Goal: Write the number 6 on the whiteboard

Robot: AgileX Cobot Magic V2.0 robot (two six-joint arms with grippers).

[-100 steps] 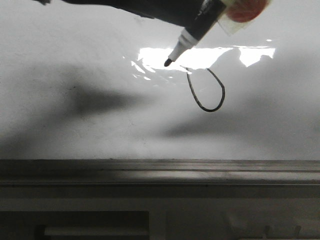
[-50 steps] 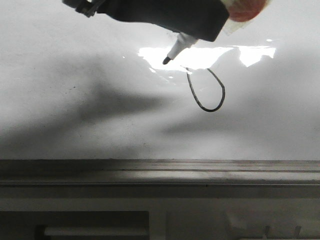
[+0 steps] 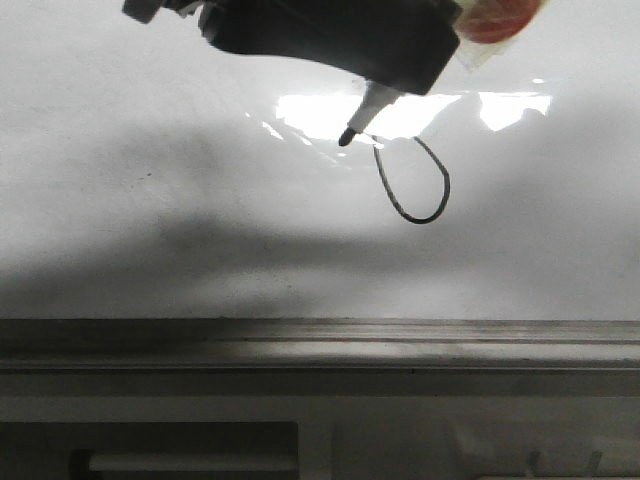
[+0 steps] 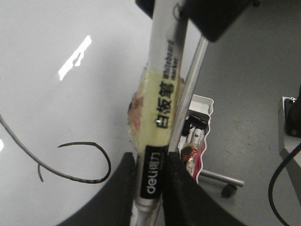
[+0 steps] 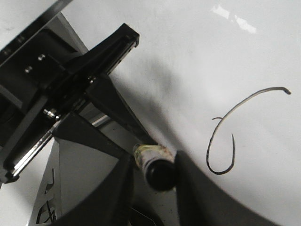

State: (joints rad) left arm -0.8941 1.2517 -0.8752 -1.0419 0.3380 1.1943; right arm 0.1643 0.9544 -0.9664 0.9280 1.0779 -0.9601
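Left wrist view: left tool [image 4: 151,188] pinches the marker [image 4: 162,103], and the right tool [image 5: 155,174] clamps it too. Its tip [image 3: 346,136] is just left of the 6 [image 3: 420,190], mid-whiteboard [image 3: 150,120]. The 6 looks complete, so lift straight off without dragging.

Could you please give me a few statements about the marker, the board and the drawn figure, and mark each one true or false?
1. The whiteboard marker has its cap on. False: the black tip is bare.
2. A black drawn loop, the number 6, is on the whiteboard. True.
3. The line is red. False: it is black.
4. The left gripper grips the marker. True.
5. The marker tip is right of the loop in the front view. False: it is left of it.
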